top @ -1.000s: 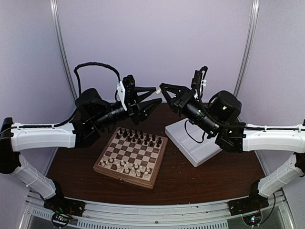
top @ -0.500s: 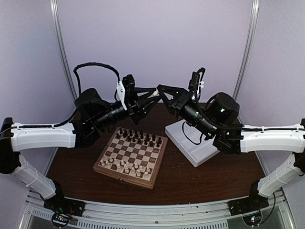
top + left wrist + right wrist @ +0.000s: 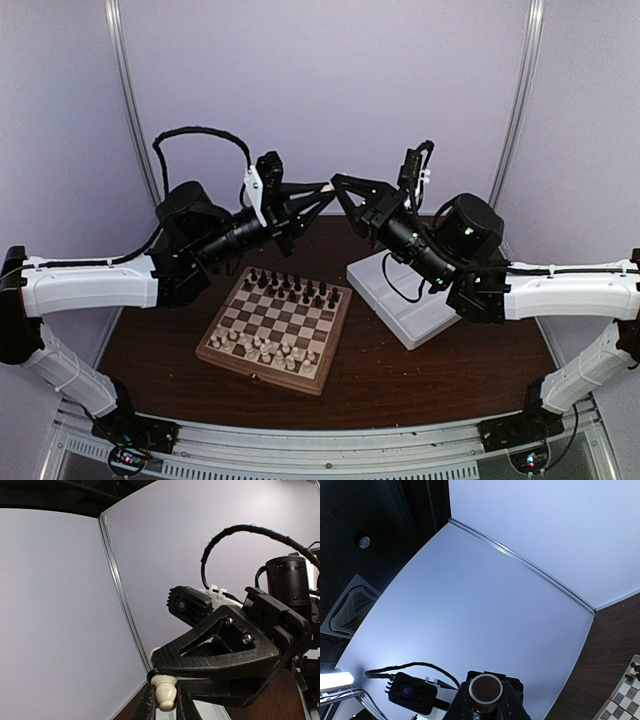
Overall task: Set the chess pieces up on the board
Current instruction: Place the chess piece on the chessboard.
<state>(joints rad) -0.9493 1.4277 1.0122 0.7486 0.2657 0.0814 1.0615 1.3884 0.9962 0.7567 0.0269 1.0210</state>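
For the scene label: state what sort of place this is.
Most likely a robotics lab booth: plain pale wall panels joined by metal strips, a left arm and right arm bolted to a metal rail at the near edge, and a dark table bearing a chessboard and white tray.

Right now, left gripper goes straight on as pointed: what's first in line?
The right arm's black two-finger gripper, tip to tip with the left gripper; both apparently pinch one small cream chess piece.
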